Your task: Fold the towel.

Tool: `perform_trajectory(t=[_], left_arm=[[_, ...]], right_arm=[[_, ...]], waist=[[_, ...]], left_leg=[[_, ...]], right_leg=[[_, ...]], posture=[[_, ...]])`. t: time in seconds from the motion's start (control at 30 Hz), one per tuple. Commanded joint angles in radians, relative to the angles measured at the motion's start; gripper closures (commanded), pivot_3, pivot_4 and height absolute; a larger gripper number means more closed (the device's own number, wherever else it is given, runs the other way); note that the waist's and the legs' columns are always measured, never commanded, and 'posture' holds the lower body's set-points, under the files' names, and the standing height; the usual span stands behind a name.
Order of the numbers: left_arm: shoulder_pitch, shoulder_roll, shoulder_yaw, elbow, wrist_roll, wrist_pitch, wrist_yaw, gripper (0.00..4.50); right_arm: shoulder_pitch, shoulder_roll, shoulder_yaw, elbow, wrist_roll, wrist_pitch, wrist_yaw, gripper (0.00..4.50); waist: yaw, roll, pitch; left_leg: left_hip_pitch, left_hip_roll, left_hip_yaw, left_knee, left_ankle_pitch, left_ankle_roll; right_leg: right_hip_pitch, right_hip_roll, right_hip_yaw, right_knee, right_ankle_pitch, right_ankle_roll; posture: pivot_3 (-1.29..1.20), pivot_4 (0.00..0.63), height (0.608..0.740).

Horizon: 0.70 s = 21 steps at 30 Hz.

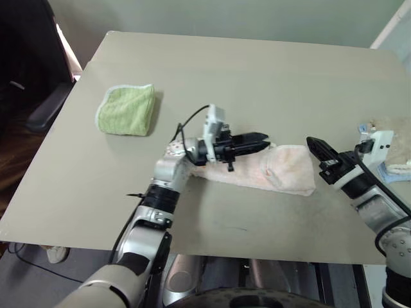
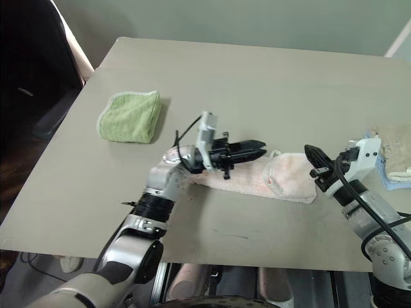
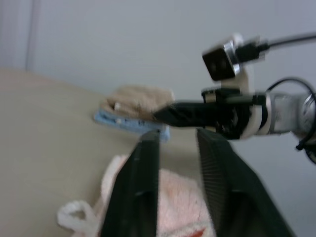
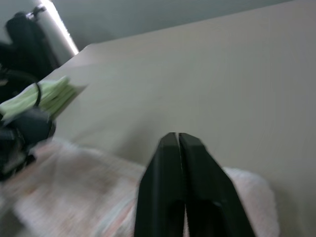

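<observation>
Even, soft indoor light is seen over the table (image 1: pixel 257 70), with only faint shadows beside the green cloth (image 1: pixel 126 110) and no glare. Motion blur is noted in both wrist views, strongest on the towel (image 4: pixel 74 182). A bright streak is visible at the upper left of the head views.

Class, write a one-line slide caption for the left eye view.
Two end effectors, left and right, flank a partly folded pale pink terry-cloth towel on a beige table; a folded green cloth lies apart.

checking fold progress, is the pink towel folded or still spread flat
Folded. The towel lies as a long folded strip on the table, one end doubled over in a thick layer, not spread flat.
</observation>
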Motion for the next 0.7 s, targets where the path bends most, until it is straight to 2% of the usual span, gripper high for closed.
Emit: perform_trajectory(t=[0.03, 0.23, 0.37, 0.7], left_arm=[[-0.036, -0.051, -0.047, 0.070, 0.081, -0.106, 0.045, 4.44], [-0.081, -0.125, -0.073, 0.125, 0.085, -0.117, 0.017, 4.44], [-0.083, -0.143, -0.124, 0.164, 0.137, -0.141, -0.009, 4.44], [-0.029, -0.067, -0.257, 0.273, 0.320, -0.166, 0.012, 4.44]], right_arm=[[-0.004, 0.042, 0.021, 0.020, -0.095, -0.084, 0.003, 4.50], [0.024, 0.068, 0.089, 0.048, -0.209, -0.130, 0.043, 4.50], [0.008, 0.112, 0.123, 0.112, -0.307, -0.202, 0.030, 4.50], [0.036, 0.215, 0.181, 0.263, -0.455, -0.308, 0.039, 4.50]], waist=[[0.000, 0.000, 0.000], [0.001, 0.000, 0.000], [0.000, 0.000, 0.000], [0.000, 0.001, 0.000]], left_leg=[[0.000, 0.000, 0.000, 0.000, 0.000, 0.000], [0.000, 0.000, 0.000, 0.000, 0.000, 0.000], [0.000, 0.000, 0.000, 0.000, 0.000, -0.001], [0.001, 0.000, 0.000, 0.000, -0.001, -0.001]], right_leg=[[0.000, 0.000, 0.000, 0.000, 0.000, 0.000], [0.000, 0.000, 0.000, 0.000, 0.001, 0.000], [0.000, 0.000, 0.000, 0.000, 0.001, 0.000], [0.001, 0.000, 0.000, 0.000, 0.001, -0.001]], posture=[[0.00, 0.150, 0.728], [0.00, 0.150, 0.728], [0.00, 0.150, 0.728], [0.00, 0.150, 0.728]])
